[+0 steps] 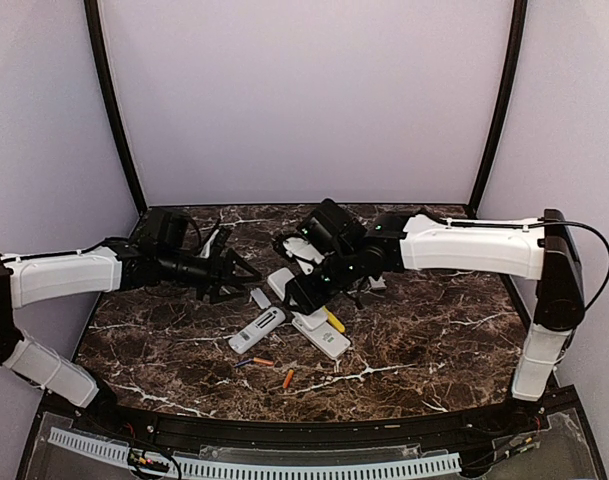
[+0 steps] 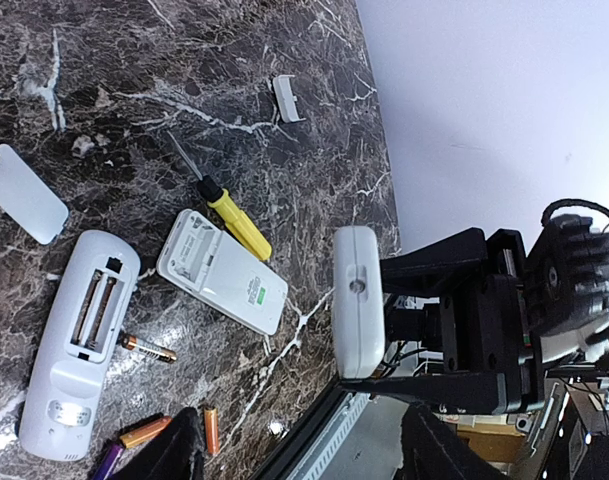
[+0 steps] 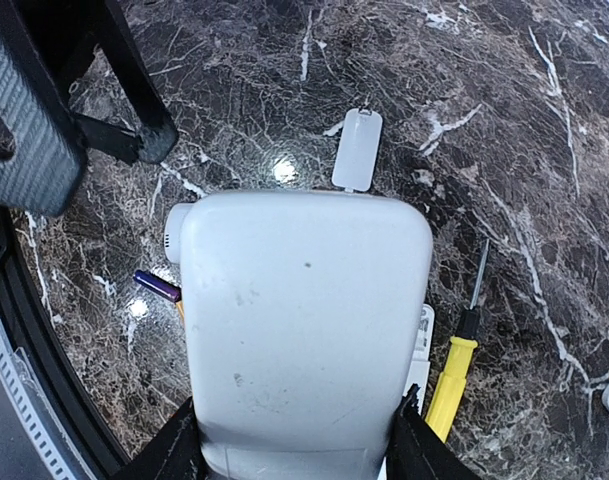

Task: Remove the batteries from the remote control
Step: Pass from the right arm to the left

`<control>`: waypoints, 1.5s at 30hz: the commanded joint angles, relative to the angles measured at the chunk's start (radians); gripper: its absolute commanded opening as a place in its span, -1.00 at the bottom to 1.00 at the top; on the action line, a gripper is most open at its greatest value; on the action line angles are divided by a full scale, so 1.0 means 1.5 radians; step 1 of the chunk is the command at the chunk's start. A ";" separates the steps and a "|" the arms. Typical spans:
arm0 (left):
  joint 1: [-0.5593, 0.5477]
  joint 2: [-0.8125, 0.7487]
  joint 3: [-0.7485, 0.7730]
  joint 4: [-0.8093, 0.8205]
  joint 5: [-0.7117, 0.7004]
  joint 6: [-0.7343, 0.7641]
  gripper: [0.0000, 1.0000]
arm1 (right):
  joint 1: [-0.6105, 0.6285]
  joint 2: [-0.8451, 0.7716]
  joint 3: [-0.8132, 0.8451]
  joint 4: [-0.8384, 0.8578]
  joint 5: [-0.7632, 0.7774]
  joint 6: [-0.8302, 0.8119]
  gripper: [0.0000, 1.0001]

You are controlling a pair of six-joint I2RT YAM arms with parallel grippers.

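Observation:
My right gripper [image 3: 294, 455] is shut on a white remote control [image 3: 304, 330] that it holds above the table; the remote's plain back fills the right wrist view. From above, the held remote [image 1: 282, 282] is at mid-table in the right gripper [image 1: 299, 290]. My left gripper [image 1: 242, 280] is just left of it, open, with the remote's end [image 2: 357, 300] ahead of its empty fingers [image 2: 174, 450]. Loose batteries lie on the marble: one [image 2: 149, 348] beside an open-backed remote [image 2: 79, 340], two orange ones [image 2: 144, 432] [image 2: 211, 430] and a purple one [image 2: 109, 460].
A second white remote [image 2: 224, 272] lies face down beside a yellow-handled screwdriver [image 2: 234, 220]. A detached battery cover [image 2: 24, 193] and a small white piece [image 2: 287, 98] lie farther off. The table's front edge [image 1: 314, 420] runs close to the loose batteries [image 1: 288, 378].

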 commanded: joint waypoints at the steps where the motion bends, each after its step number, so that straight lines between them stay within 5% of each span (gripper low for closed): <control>1: -0.014 0.018 -0.008 0.052 0.049 -0.038 0.32 | 0.024 0.028 0.040 -0.011 -0.003 -0.038 -0.42; 8: -0.024 0.049 -0.002 0.085 0.075 -0.061 0.20 | 0.037 0.043 0.070 -0.018 0.006 -0.057 -0.42; 32: -0.028 0.096 0.014 0.117 0.110 -0.102 -0.75 | 0.041 0.067 0.081 -0.010 0.015 -0.074 -0.43; 35: -0.028 0.095 0.014 0.120 0.111 -0.101 -0.92 | 0.040 0.056 0.072 -0.004 0.025 -0.067 -0.28; 40: -0.027 0.069 0.015 0.127 0.091 -0.093 -1.00 | 0.041 0.022 0.042 0.014 0.081 -0.031 0.52; 45: -0.016 0.026 0.013 0.132 0.052 -0.086 -1.00 | 0.030 -0.050 -0.019 0.066 0.104 0.037 0.82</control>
